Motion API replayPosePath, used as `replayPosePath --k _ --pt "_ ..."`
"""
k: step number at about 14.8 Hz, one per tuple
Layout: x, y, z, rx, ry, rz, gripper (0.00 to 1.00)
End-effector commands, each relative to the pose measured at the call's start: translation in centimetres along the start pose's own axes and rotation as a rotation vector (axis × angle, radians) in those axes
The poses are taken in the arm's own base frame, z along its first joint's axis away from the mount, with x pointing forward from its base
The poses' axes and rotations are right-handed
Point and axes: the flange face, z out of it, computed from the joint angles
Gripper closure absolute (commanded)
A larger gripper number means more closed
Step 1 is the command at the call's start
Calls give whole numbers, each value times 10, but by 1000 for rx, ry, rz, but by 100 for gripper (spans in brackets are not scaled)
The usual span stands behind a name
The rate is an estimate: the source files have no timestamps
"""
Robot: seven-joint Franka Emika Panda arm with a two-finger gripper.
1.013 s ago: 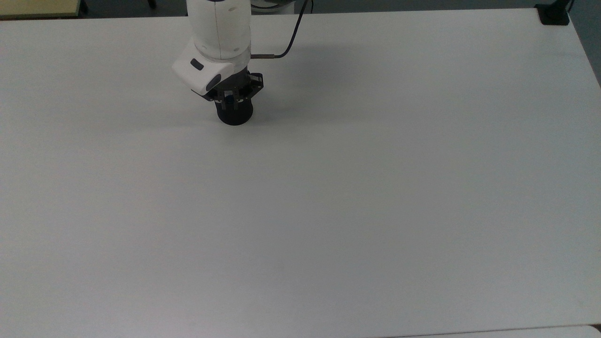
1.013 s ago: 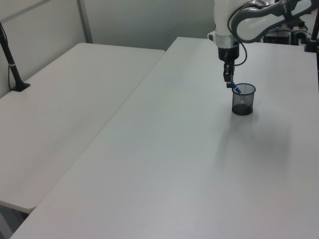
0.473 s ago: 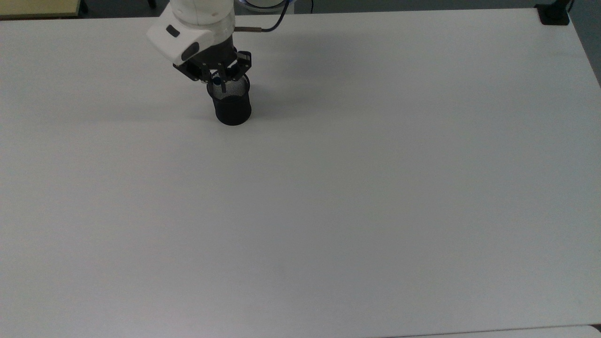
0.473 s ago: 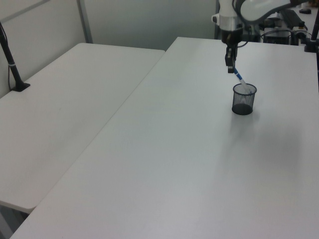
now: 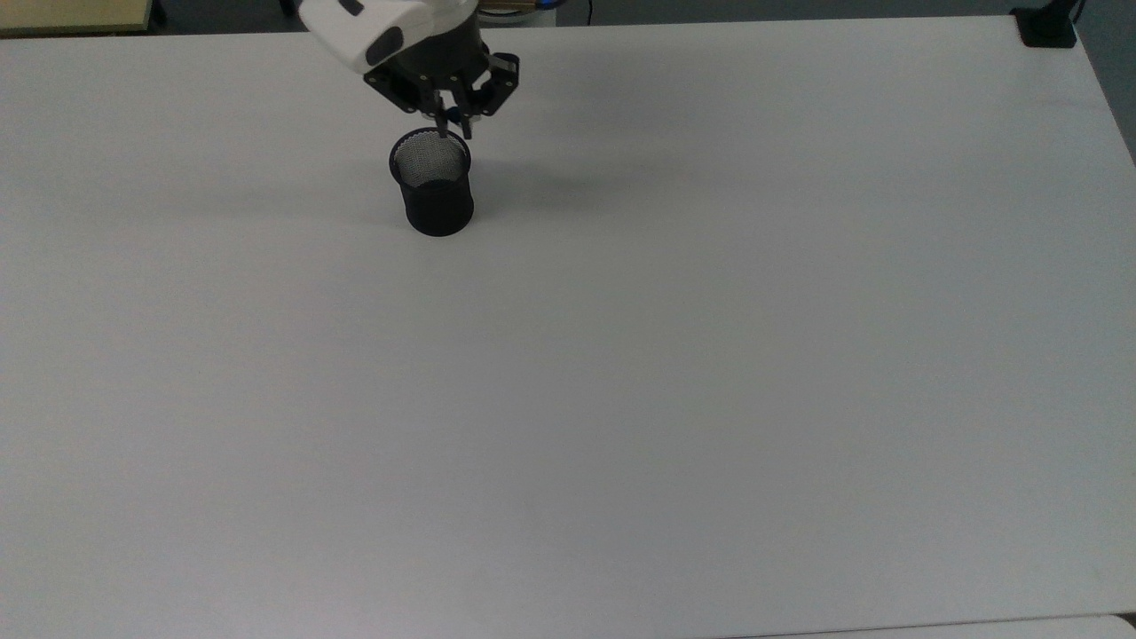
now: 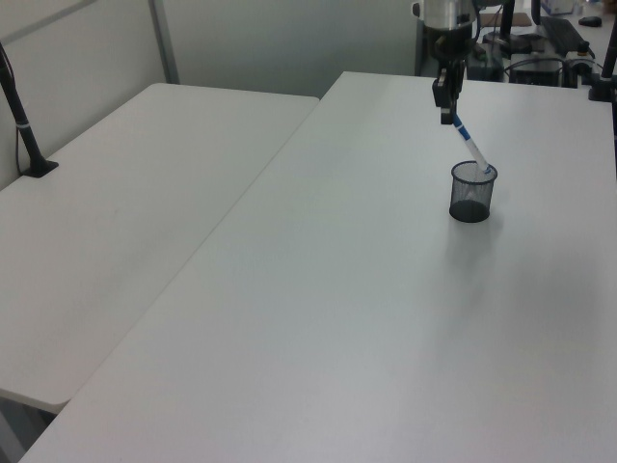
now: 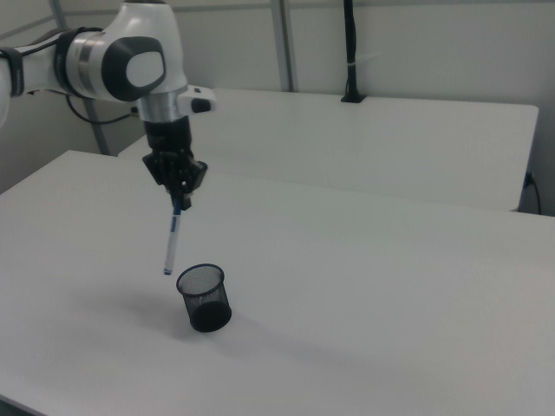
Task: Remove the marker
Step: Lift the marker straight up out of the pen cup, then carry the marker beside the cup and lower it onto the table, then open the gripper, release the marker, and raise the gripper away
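The gripper has gone up and away from the cup since a second ago. Back then it sat low, right over the black mesh cup, with just a bit of blue poking out. Now it is higher, near the top of the top view, and the marker has come up with it.

The gripper is closed tight on the marker's blue top end. It holds that end because that was the part sticking out of the cup.

In the right view the marker hangs down from the gripper, a little slanted. Its low tip is beside the cup's rim, on the right view's left, and looks to be out of the cup. In the left view the marker slants down toward the rim and its tip looks like it touches the top of the cup. So I cannot tell for sure if the tip is fully clear yet.

The cup stands upright on the white counter, in the upper left of the top view. It has not tipped, so the marker is coming out cleanly.

I think the lift is nearly done. Next the marker should go a bit higher or off to the side, then down onto the counter. If the tip catches the rim, the light cup could fall over.
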Motion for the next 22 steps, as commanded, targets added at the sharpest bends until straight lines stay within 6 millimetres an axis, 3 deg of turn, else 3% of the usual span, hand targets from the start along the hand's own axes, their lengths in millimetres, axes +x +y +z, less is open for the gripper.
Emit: replayPosePath --k 1,4,11,12,13,14,15,19,22 --pt "-2 -48 13 52 -42 63 94" --pt "10 -97 60 35 -79 91 94" --pt "35 -116 149 -36 -114 79 89" --pt "36 -116 151 -39 -108 77 85" --pt "38 -115 150 -36 -95 86 65" --pt "40 -115 144 -32 -80 94 17" --pt "40 -116 137 -31 -67 91 0" --pt "30 -108 71 -38 45 74 0" --pt "7 -92 4 -47 133 71 0"
